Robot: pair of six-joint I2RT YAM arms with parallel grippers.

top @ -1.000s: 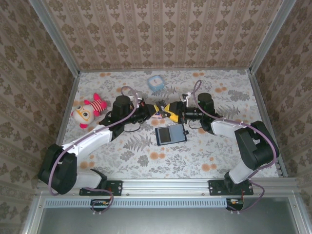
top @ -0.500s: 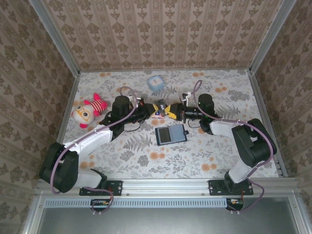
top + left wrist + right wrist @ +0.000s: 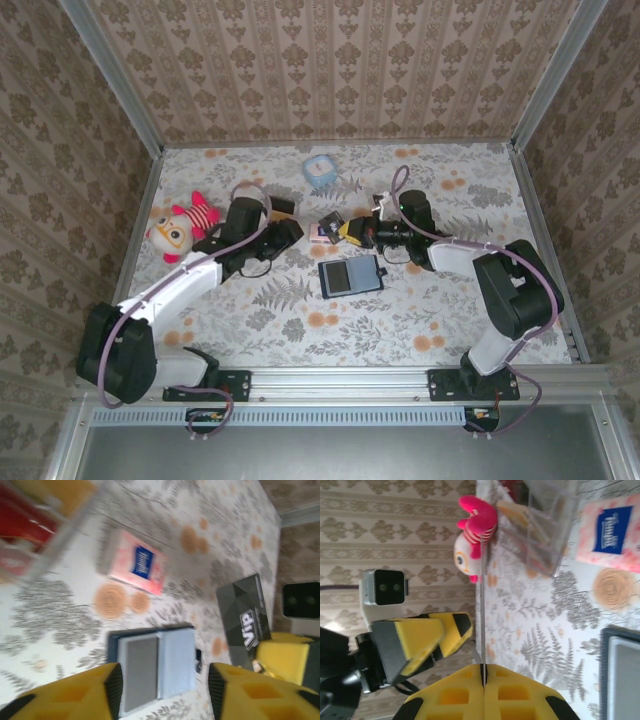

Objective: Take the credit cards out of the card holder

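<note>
Bright, even light, soft shadows; left wrist view blurs the card holder (image 3: 155,670).

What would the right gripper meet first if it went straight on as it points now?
Probably the left gripper, facing it just ahead; height is unclear, so it might pass by toward the plush toy.

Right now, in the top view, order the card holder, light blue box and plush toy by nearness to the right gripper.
From the right gripper, shut on a VIP card:
1. Card holder, just on its near side.
2. Light blue box, on the far side.
3. Plush toy, far left.
</note>
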